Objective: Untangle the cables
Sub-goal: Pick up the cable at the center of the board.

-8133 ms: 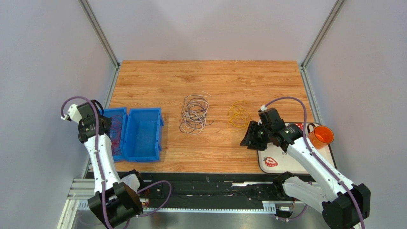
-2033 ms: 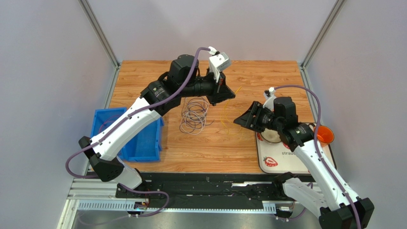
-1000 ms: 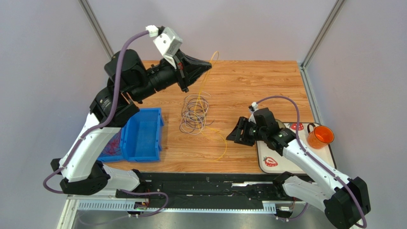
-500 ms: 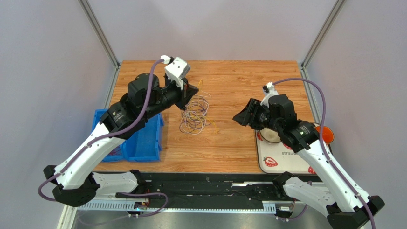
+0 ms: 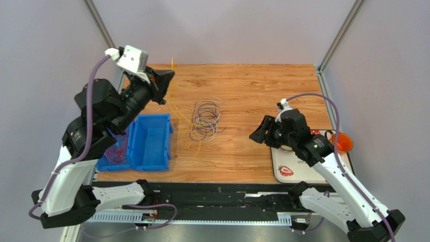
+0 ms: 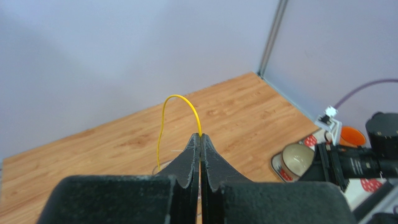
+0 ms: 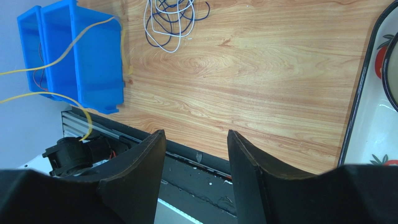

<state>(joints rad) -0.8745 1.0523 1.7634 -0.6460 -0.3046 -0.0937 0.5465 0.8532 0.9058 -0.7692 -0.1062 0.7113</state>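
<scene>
On the wooden table a loose coil of white and dark cables lies mid-surface, while the left gripper, high over the far left corner, is pinched tight on a yellow cable hanging beside the blue bin, and the right gripper hovers at the right, jaws apart, empty.

The table is smooth wood-grain board with a soft sheen. The blue bins look like glossy moulded plastic. The left gripper has matt black, finely grained fingers. The yellow cable wears a smooth, slightly shiny sheath.
</scene>
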